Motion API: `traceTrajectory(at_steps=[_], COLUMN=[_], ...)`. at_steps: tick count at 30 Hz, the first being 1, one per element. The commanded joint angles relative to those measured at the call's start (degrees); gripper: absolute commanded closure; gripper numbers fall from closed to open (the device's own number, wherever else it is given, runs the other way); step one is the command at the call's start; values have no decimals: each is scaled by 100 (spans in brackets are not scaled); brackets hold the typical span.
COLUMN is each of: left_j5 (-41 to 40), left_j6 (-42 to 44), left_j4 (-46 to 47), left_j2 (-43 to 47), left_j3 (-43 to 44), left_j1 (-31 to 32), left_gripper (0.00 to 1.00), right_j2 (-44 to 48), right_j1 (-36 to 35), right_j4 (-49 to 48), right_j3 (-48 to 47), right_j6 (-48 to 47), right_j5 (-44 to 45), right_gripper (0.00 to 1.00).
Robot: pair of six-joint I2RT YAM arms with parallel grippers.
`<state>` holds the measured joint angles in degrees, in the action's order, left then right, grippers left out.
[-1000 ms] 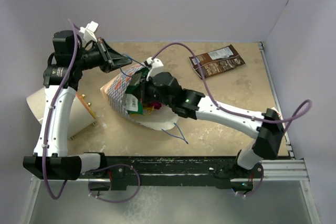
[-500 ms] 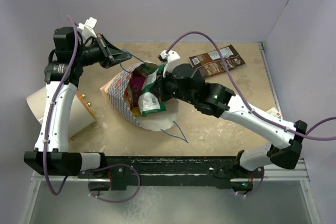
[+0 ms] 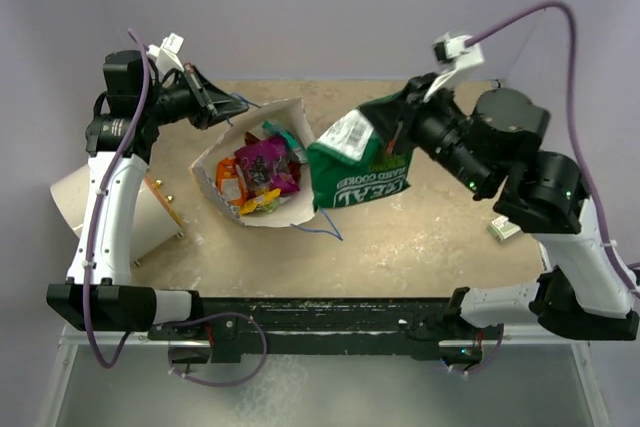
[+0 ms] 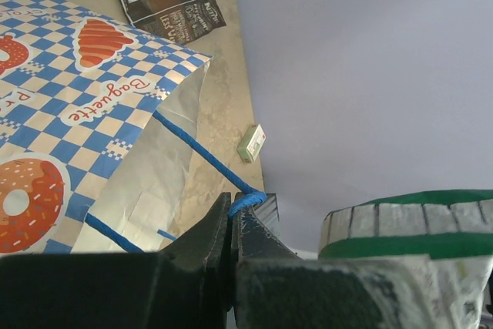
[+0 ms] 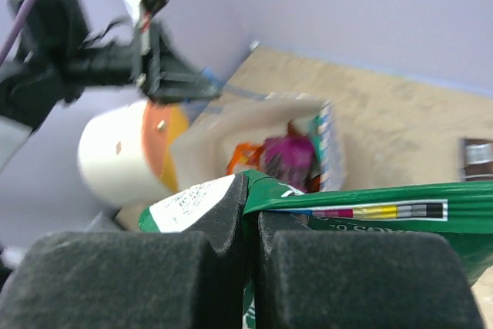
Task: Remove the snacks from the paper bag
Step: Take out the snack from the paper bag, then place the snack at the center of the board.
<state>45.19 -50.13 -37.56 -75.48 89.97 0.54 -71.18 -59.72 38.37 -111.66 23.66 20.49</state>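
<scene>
One more snack out. Since half a second ago: green-and-white packet (image 3: pixel 355 162) drawn from the mouth of the paper bag (image 3: pixel 298 115) and carried right. Hangs now just beside the bag, clear of its rim, over the worktop (image 3: pixel 450 207); its lower edge is well clear of the worktop. Grip: right pincer (image 3: pixel 398 127) clenched on the packet's top edge; left pincer (image 3: pixel 232 105) clamped on the blue cord handle (image 4: pixel 196 152), keeping the mouth open. Inside the bag: purple packet (image 3: pixel 262 162), orange packet (image 3: pixel 230 177), teal packet (image 3: pixel 285 137), lying loose. Judged: extraction complete, set-down outstanding. Release well apart from the bag advised. At least three snacks left to fetch.
</scene>
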Motion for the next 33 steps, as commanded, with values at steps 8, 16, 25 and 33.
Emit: traceTrajectory(at_steps=[8, 16, 25, 33], left_j5=[31, 151, 157, 237], left_j6=[48, 275, 464, 472], left_j4=[187, -159, -596, -651], left_j2=[288, -17, -188, -423], left_j3=[-126, 211, 297, 511], left_j1=[-36, -36, -36, -36], left_gripper=[100, 100, 100, 100], right_j2=[-763, -2055, -3471, -4062], right_j1=[1774, 4026, 5699, 6034], right_j4=[-553, -933, -974, -366], right_j3=[-512, -311, -957, -1425], right_j6=[-2688, -3027, -3337, -5263], right_j5=[941, -1041, -3260, -2150], right_gripper=[100, 100, 100, 100])
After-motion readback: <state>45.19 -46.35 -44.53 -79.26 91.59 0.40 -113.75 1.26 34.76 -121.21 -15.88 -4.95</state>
